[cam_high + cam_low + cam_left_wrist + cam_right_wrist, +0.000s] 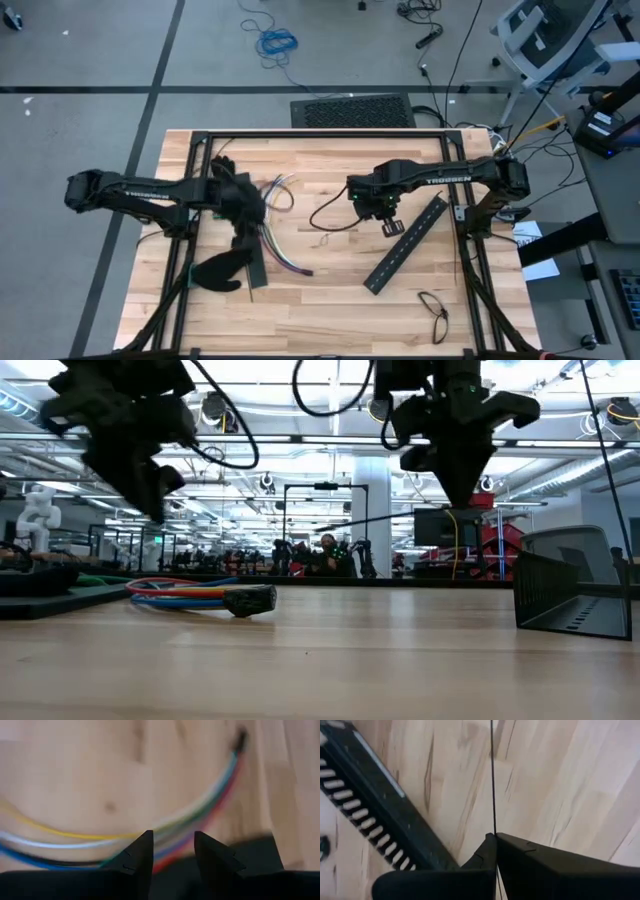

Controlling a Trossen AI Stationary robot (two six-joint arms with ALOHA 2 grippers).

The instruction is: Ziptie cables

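Nearest the low camera lies bare wooden table (330,660), and behind it the cables (195,595), a curved bundle of red, blue, white and yellow-green wires resting flat with one dark-capped end turned toward the lens. Above them hangs the left gripper (170,851), its fingers parted with nothing between them, the wires arcing just beyond the tips. Clenched on a ziptie (493,775), the right gripper (495,837) holds the thin dark strip well off the table near the middle, beside a slotted black bar (405,243). The step in hand looks like bringing strip and bundle together, and doing it well probably means the left gripper gathers the wires where they run closest, lifting them slightly so the strip can pass underneath without splaying them. No container appears on the table; the bar's channel, seen end-on in the low view, seems empty.
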